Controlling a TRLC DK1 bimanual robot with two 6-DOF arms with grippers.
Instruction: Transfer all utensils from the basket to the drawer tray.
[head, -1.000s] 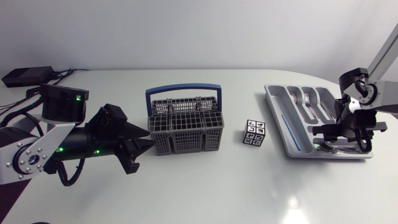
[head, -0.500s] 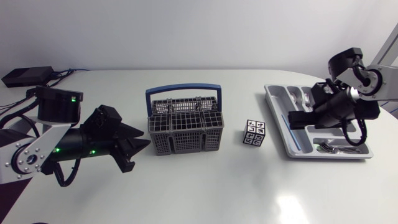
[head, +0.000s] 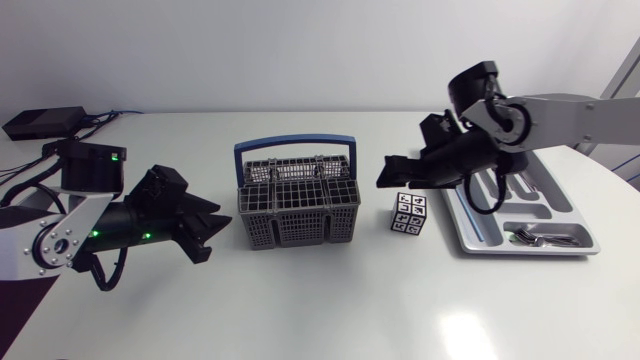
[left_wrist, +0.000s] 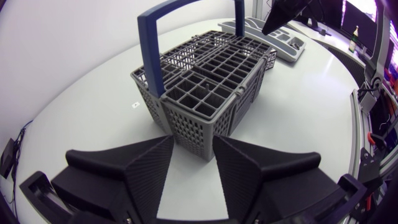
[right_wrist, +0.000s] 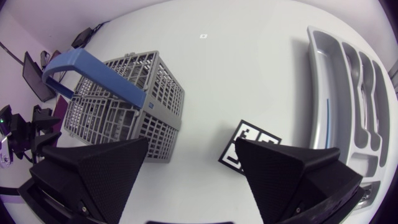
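The grey wire basket (head: 297, 205) with a blue handle stands mid-table; no utensil shows in its compartments. My left gripper (head: 215, 228) lies just left of it, open and holding nothing, and points at the basket's near corner (left_wrist: 205, 87). My right gripper (head: 392, 176) hovers between the basket and the grey drawer tray (head: 468, 232), with wide-open, bare fingers (right_wrist: 93, 168). Below them lie a marker cube and bare table. Several metal utensils (head: 545, 237) rest in the tray's front compartment.
A small black-and-white marker cube (head: 409, 213) sits on the table between basket and tray, right under my right gripper (right_wrist: 193, 177). A black box with cables (head: 42, 122) lies at the far left corner.
My right arm rose out of the tray's front compartment and swung left toward the basket, its fingers opening. The utensils stayed in the tray. My left arm drew back slightly.
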